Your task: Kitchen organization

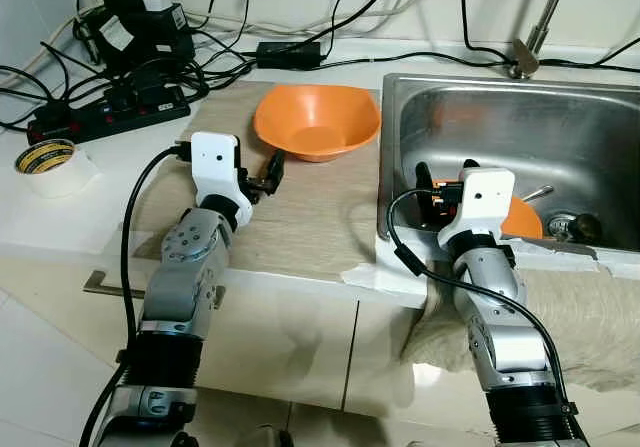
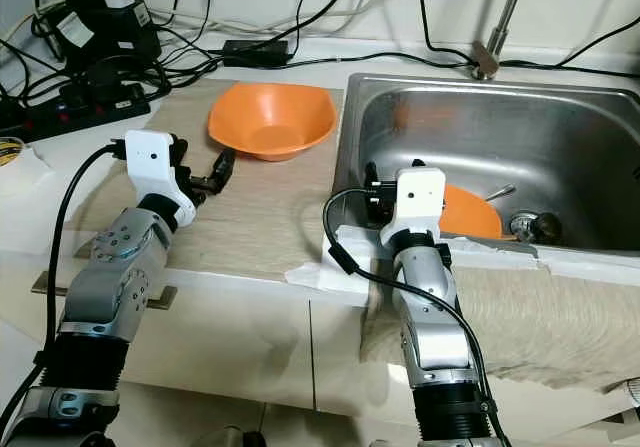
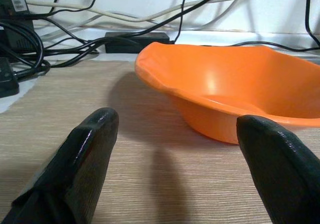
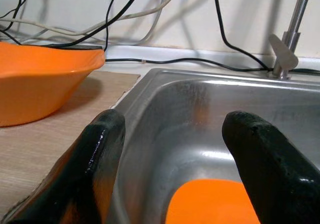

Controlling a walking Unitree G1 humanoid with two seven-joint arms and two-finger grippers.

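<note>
We see an orange bowl (image 1: pixel 317 120) on the wooden counter (image 1: pixel 300 217), just left of the steel sink (image 1: pixel 520 127). Our left gripper (image 1: pixel 268 175) hovers near its near rim, fingers spread and empty. Our right gripper (image 4: pixel 175 149) reaches over the sink's near-left edge, fingers apart, above an orange dish (image 1: pixel 520 217) inside the sink.

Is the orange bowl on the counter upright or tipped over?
Upright. The orange bowl sits base down on the wooden board, mouth facing up and empty inside.
</note>
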